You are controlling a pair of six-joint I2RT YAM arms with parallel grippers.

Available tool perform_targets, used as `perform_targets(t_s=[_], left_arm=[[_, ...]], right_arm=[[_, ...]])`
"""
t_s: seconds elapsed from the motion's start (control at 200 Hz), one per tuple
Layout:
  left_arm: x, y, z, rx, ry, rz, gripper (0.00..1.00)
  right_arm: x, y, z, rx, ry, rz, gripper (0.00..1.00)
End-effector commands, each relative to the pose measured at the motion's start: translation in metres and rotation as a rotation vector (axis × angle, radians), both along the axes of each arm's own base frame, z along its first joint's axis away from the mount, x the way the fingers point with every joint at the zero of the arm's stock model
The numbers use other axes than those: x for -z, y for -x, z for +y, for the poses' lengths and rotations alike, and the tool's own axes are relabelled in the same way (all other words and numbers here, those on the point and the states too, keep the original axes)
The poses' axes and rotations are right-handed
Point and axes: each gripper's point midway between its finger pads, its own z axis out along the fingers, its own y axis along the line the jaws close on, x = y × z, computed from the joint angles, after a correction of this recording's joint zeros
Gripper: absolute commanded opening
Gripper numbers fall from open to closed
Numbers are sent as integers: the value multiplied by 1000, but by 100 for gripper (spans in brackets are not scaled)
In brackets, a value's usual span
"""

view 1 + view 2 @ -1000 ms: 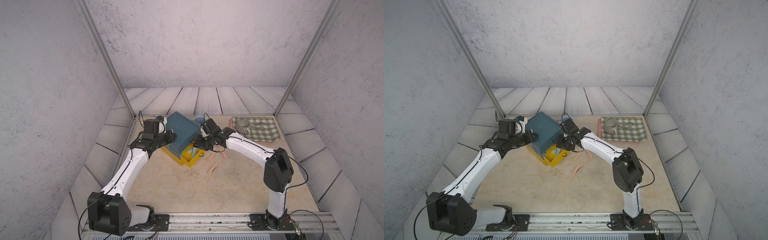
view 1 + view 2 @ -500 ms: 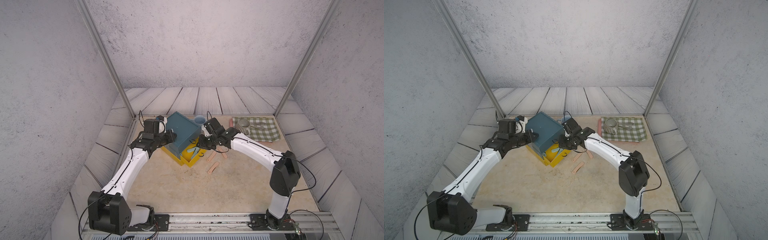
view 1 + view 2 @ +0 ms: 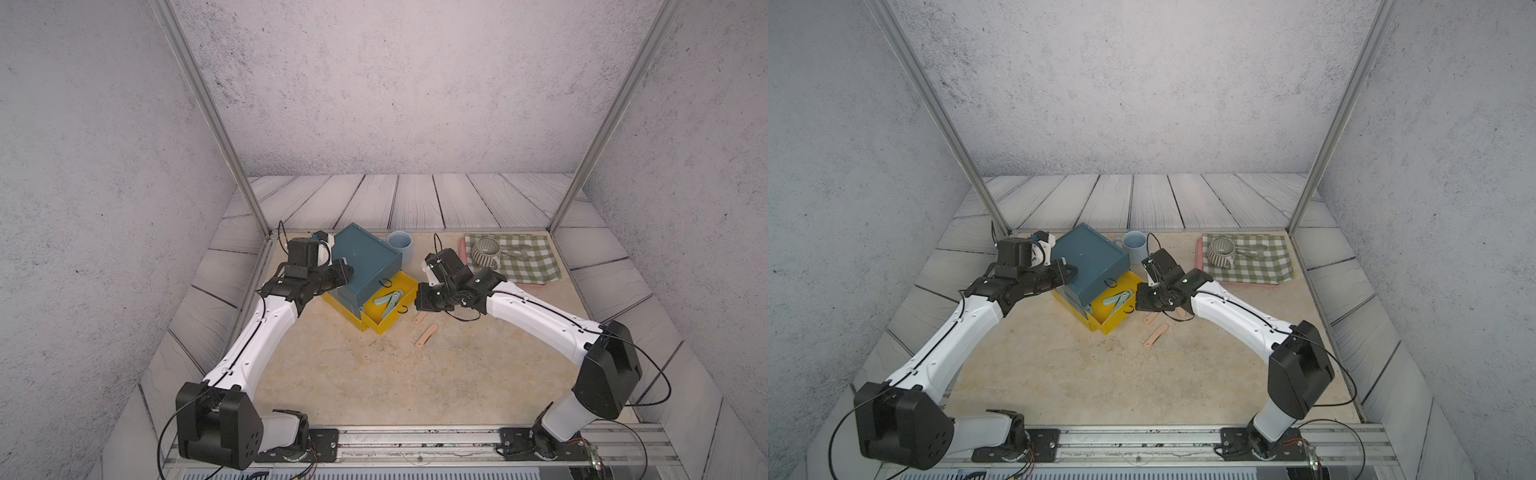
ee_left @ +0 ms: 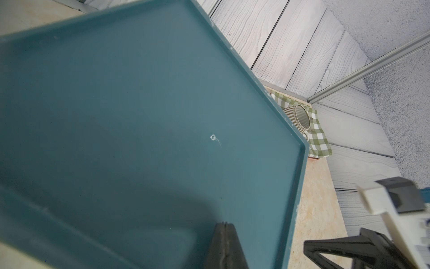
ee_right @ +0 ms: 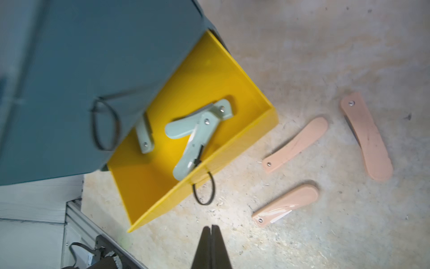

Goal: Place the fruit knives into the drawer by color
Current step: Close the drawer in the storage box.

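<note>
The right gripper point(image 5: 211, 229) is pinched tight with nothing in it. Its tips sit at the bottom middle of the right wrist view, over the bare worktop point(image 5: 325, 244), near the front corner of the open yellow drawer point(image 5: 144, 186). Three mint knives point(image 5: 194, 139) lie in that drawer, two crossed and one partly under the teal chest point(image 5: 93, 58). Three pink knives point(image 5: 296, 144) lie on the worktop at the right of the frame, near the drawer but not touching it.

The left gripper point(image 4: 225, 229) is pinched tight too, holding nothing. Its tips show at the bottom middle of the left wrist view, over the chest's flat teal top, close to its edge. I cannot tell if they touch it.
</note>
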Motion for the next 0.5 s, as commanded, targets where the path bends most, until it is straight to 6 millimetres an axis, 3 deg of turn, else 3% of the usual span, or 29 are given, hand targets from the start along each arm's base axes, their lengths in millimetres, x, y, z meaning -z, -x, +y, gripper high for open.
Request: perform_targets(t_s=[0.0, 0.34, 0.495], left_arm=[[43, 16, 10, -18, -54, 165, 0], [48, 16, 11, -23, -62, 177, 0], [51, 15, 11, -22, -62, 182, 0]], right_arm=[[14, -6, 1, 12, -11, 22, 1], [32, -27, 21, 7, -49, 54, 0], [30, -34, 38, -10, -124, 51, 0]])
